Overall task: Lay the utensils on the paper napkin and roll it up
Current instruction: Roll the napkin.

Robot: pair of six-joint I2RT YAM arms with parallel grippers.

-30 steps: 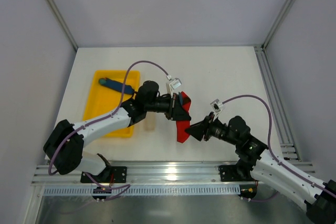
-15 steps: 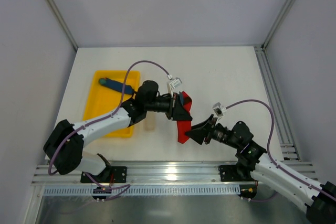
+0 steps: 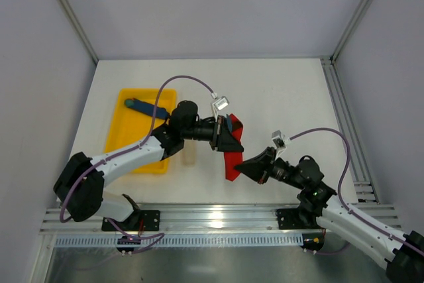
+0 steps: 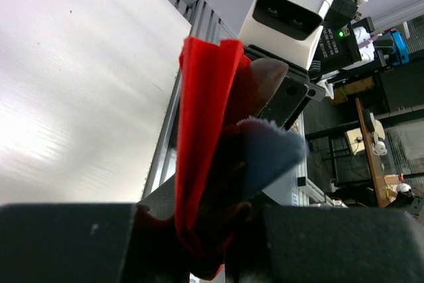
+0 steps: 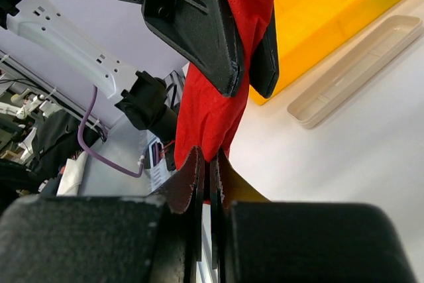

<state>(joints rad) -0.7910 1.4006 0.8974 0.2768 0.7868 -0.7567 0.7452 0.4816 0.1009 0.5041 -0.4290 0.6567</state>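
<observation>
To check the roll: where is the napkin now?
In the top view the napkin is near the middle of the table, right of the yellow tray, pinched by the left gripper at its far end and the right gripper at its near end.

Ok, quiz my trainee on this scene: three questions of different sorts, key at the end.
1. True or false: the red napkin is spread out flat.
2. Of the left tool and the right tool, which grips it? A left only; B right only; C both.
3. Fill in: the blue stick lies in the ____ tray.
Key: 1 false; 2 C; 3 yellow.
</observation>
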